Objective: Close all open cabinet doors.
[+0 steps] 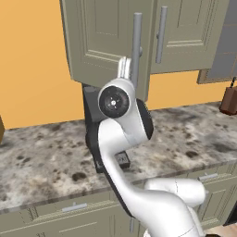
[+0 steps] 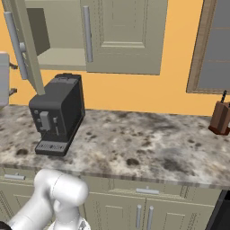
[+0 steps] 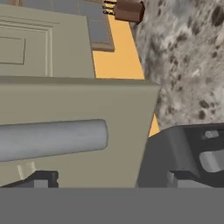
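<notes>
Two wall-cabinet doors are seen above the marble counter (image 2: 148, 139). The left cabinet door (image 1: 109, 41) is swung open toward the robot, so that the cabinet's inside shelf is exposed in the right base view; the right cabinet door (image 2: 123, 33) is shut flat against the cabinet. The gripper (image 3: 109, 177) is raised in front of the lower edge of the open door, level with the lower part of its silver bar handle (image 3: 52, 140). Its fingers (image 3: 41, 179) are spread wide apart, and nothing is held between them. A black coffee machine (image 2: 58, 114) is set near the counter's left end, below the open door. A brown knife block (image 2: 220, 117) is placed by the back edge at the far right.
</notes>
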Controlling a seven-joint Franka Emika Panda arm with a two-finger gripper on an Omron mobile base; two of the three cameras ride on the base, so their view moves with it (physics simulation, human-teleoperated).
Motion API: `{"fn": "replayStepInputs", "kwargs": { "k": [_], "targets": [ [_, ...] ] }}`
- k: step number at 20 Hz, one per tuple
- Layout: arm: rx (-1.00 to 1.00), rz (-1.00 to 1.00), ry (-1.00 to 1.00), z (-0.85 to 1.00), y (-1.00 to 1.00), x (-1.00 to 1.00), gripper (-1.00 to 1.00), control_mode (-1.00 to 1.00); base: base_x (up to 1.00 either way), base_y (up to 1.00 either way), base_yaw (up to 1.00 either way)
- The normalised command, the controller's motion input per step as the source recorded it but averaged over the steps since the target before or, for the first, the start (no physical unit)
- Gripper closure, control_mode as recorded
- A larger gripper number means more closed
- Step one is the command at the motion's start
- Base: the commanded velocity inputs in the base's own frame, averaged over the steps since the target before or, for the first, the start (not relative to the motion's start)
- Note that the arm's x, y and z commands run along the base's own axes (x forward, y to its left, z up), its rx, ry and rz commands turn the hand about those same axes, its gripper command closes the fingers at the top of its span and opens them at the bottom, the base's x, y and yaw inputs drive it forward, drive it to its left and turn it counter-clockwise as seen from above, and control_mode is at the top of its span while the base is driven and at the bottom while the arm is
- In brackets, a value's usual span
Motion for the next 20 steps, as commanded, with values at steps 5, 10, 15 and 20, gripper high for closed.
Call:
{"fn": "replayStepInputs", "kwargs": {
  "k": [5, 10, 15, 20],
  "targets": [
    [0.0, -0.04, 0.0, 0.0, -0.04, 0.58, -1.0, -1.0, 0.0, 0.0, 0.0],
    [0.0, -0.06, 0.0, 0.0, -0.11, 0.62, -1.0, -1.0, 0.0, 0.0, 0.0],
    [0.0, -0.07, 0.0, 0.0, -0.13, 0.66, -1.0, -1.0, 0.0, 0.0, 0.0],
    [0.0, -0.06, 0.04, -0.01, -0.15, 0.73, -1.0, -1.0, 0.0, 0.0, 0.0]
  ]
}}
